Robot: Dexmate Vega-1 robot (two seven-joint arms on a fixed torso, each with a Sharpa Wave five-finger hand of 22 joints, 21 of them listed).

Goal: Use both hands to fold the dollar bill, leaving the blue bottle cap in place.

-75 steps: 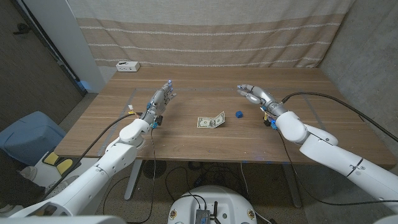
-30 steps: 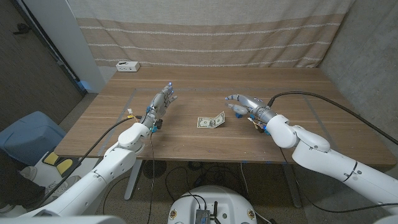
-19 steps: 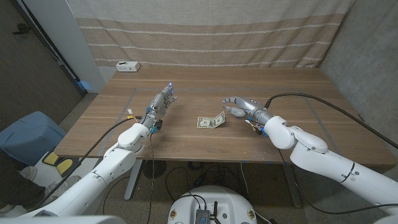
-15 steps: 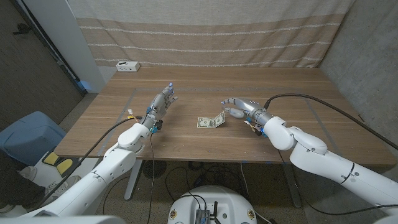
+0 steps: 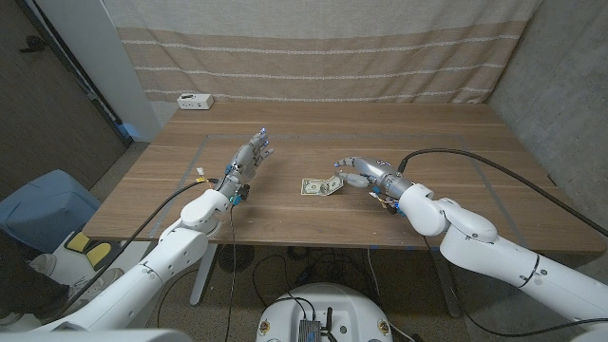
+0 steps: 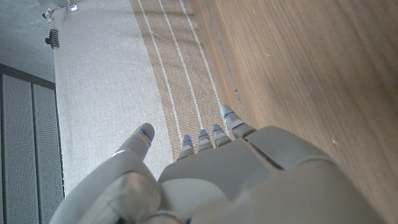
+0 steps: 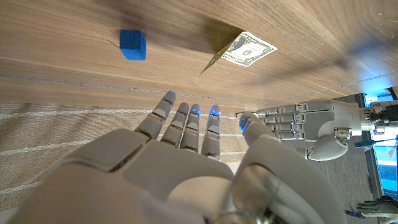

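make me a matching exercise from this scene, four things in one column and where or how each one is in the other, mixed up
1. dollar bill
2. blue bottle cap
3. left hand
4. white box

a. at the far left corner of the table
b. open, above the table left of the bill
c. small cube-like piece on the wood beyond the right hand's fingers
d. mid-table, one end lifted

Pairs: 1-d, 2-c, 3-b, 4-a

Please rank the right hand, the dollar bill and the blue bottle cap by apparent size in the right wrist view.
1. Right hand, inflated by nearness to the camera.
2. Dollar bill.
3. Blue bottle cap.
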